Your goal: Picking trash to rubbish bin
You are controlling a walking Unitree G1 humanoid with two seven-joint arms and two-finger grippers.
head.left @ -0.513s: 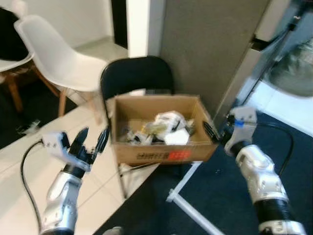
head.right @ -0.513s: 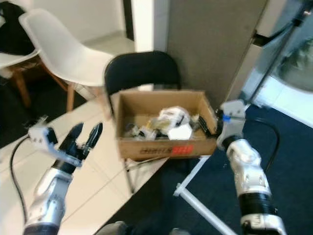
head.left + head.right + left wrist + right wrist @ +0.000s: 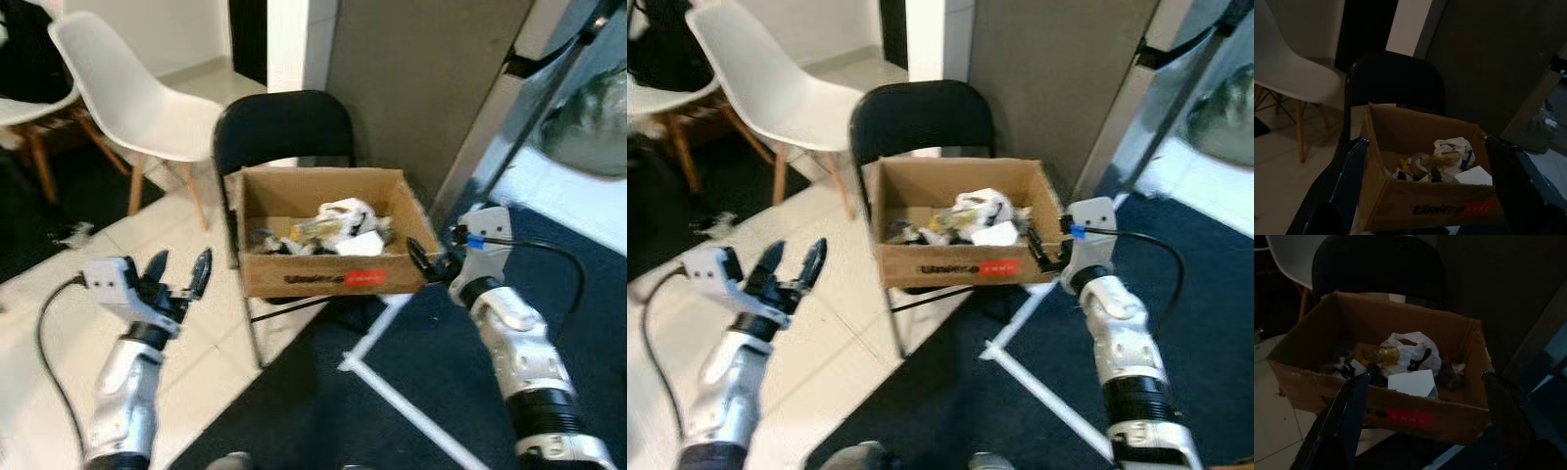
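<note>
You have a cardboard box (image 3: 323,279) straight ahead, sitting on the seat of a black folding chair (image 3: 282,132) whose backrest rises behind it. The box is open at the top and holds the trash: a crumpled white plastic bag (image 3: 343,213) near the middle, a flat white piece of card or paper (image 3: 361,243) just beside it toward the front right corner, and a jumble of small dark and yellowish scraps (image 3: 284,240) along the front wall that are too small to tell apart. A red label (image 3: 364,278) shows on the front face of the box.

Your left claw (image 3: 177,276) hangs out in front of you to the left of the box, over the pale tiled floor (image 3: 59,323), with its two black fingers spread apart and nothing between them. It is near the box's left front corner but not touching it.

Your right claw (image 3: 423,260) is at the right front corner of the box, its fingers pointing toward the cardboard wall; in the right wrist view the fingers stand wide apart, framing the box, and they grip nothing. You cannot tell whether a fingertip touches the cardboard.

A white shell chair (image 3: 127,98) with wooden legs stands farther left behind the folding chair. A grey panel (image 3: 421,88) rises behind the box, and dark blue carpet (image 3: 431,392) with a white line across it covers the floor to your right
</note>
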